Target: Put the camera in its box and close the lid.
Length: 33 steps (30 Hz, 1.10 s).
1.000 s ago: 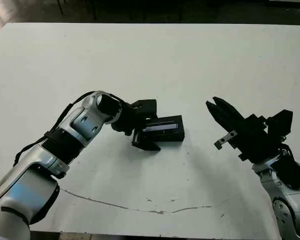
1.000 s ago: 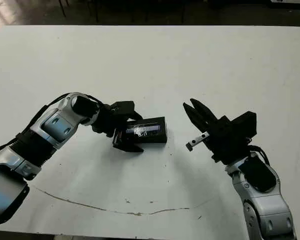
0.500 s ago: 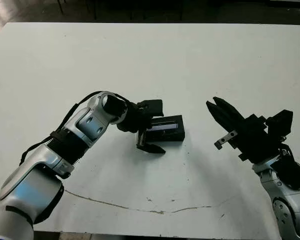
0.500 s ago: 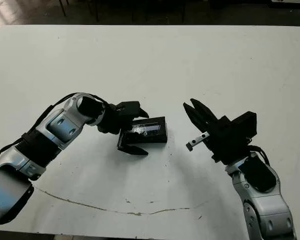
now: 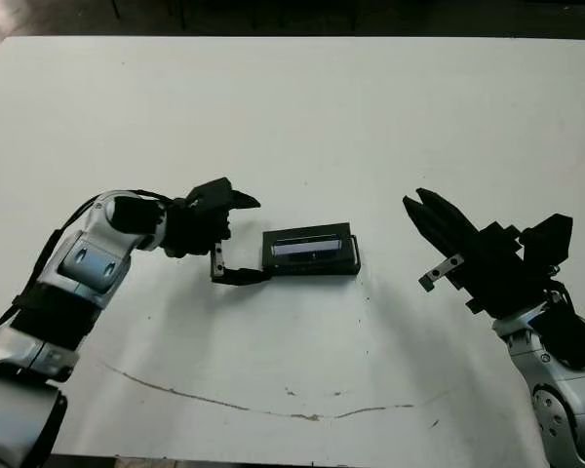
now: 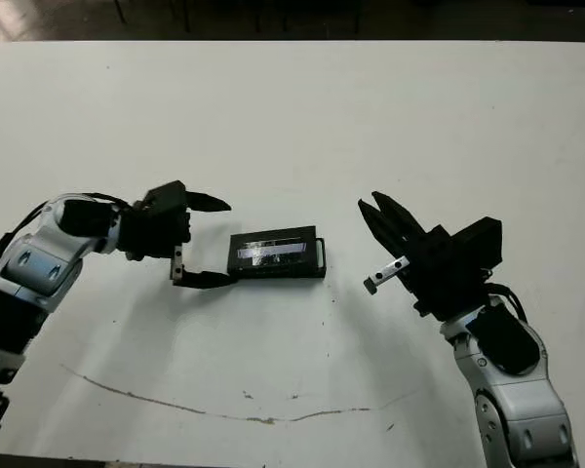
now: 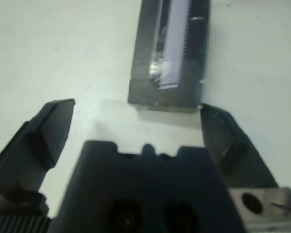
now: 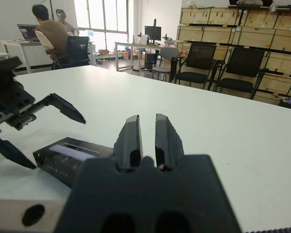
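The box [image 5: 312, 266] lies flat mid-table with the lid [image 5: 307, 246] askew on top, its glossy window strip facing up. The camera is hidden from view. My left gripper [image 5: 260, 241] is open just left of the box's short end, one finger on each side of that end's line, one fingertip touching the box's corner. The left wrist view shows its fingers [image 7: 48, 131] spread wide with the box's end [image 7: 167, 92] just beyond them. My right gripper [image 5: 412, 198] hovers to the right of the box, shut on nothing, its fingers [image 8: 133, 141] pressed nearly together.
A thin dark crack line [image 5: 273, 409] runs across the white table [image 5: 302, 117] near its front edge. Beyond the table's far side, the right wrist view shows a seated person [image 8: 51, 36], office chairs [image 8: 199, 60] and stacked crates.
My left gripper has pulled back to the left, off the box's end, but still has one fingertip at its corner. The box and the right arm have stayed put.
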### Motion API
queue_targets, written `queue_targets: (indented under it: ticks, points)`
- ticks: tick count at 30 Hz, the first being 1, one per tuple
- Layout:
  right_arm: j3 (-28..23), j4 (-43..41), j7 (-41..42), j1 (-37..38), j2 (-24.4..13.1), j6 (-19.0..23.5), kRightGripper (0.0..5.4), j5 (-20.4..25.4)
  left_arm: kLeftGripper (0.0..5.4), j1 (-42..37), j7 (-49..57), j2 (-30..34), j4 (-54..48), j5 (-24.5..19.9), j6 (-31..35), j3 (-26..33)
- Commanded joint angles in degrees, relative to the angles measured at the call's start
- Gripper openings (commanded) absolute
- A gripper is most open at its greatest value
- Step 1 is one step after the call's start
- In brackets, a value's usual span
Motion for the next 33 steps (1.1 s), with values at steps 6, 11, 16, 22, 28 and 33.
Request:
queue_targets:
  ticks: [6, 11, 16, 22, 28, 33]
  points:
    - [-0.24, 0.8, 0.25, 0.13, -0.77, 0.7, 0.0, -0.21, 5.38, 6.15, -1.52, 4.0, -3.86, -1.94, 1.05, 1.72]
    - [-0.31, 1.05, 0.45, -0.15, -0.96, 0.45, 0.0, -0.14, 5.38, 6.81, -3.55, 4.43, -3.36, -2.91, -0.38, 1.92]
    - [-0.18, 1.24, 0.38, -0.19, -0.76, 0.13, 0.0, -0.23, 5.38, 7.68, -2.95, 3.25, -2.58, -3.69, -1.15, 2.2]
    - [-0.33, 1.69, 0.7, -0.44, -0.8, 0.21, 0.0, 0.02, 5.38, 7.8, -0.23, -0.74, 2.08, -4.75, -3.57, 2.88]
    - [-0.82, 2.79, 1.53, -0.65, -0.99, -0.68, 0.0, 0.09, 5.38, 5.26, -0.13, -4.05, 11.26, -3.62, -9.87, 2.34]
    - [-1.51, 3.19, 1.91, -0.6, -0.86, -0.59, 0.0, 0.52, 5.38, 4.1, 0.26, -6.61, 18.21, -3.31, -15.56, 2.63]
